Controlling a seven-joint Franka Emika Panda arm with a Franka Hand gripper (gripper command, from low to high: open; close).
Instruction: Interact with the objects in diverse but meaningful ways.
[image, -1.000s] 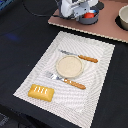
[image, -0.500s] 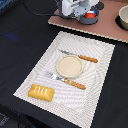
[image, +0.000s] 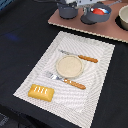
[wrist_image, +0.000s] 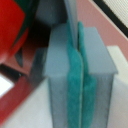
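The gripper has shifted since the earlier frames. Grey gripper with teal pads (wrist_image: 80, 95): fingers pressed together, holding nothing. Red tomato (image: 101, 10) sits in the blue-grey frying pan (image: 92, 17), just beside the gripper.

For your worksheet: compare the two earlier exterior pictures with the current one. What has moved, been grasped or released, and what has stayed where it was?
The gripper has moved. The golden-yellow bread loaf still lies on the striped white placemat, the round beige plate still sits between the wooden-handled knife and fork, and the gripper is now shut at the far end by the blue-grey pots.
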